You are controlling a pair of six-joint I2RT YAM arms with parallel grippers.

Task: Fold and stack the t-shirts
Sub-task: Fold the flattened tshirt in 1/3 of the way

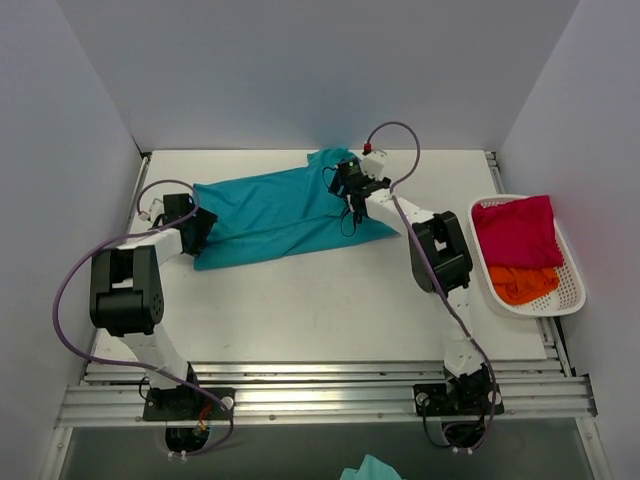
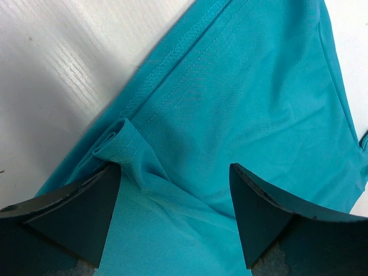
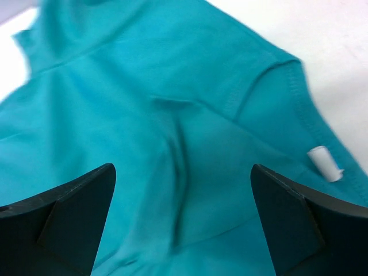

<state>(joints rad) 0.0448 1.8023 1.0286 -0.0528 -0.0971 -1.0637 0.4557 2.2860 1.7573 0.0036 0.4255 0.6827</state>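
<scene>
The teal t-shirt (image 1: pixel 275 212) lies folded lengthwise across the back of the white table. My left gripper (image 1: pixel 196 226) sits at its left hem end, open, fingers astride the cloth (image 2: pixel 241 98), a small hem fold by the left finger (image 2: pixel 80 213). My right gripper (image 1: pixel 352 196) is over the collar end, open above the cloth (image 3: pixel 172 115), with the white neck label (image 3: pixel 323 163) to the right. The crimson-magenta t-shirt (image 1: pixel 518 232) and the orange t-shirt (image 1: pixel 523 284) lie in the basket.
The white slotted basket (image 1: pixel 573 300) stands at the table's right edge. Grey walls close in the back and both sides. Metal rails (image 1: pixel 320 390) run along the near edge. A teal scrap (image 1: pixel 370 468) shows below the rails.
</scene>
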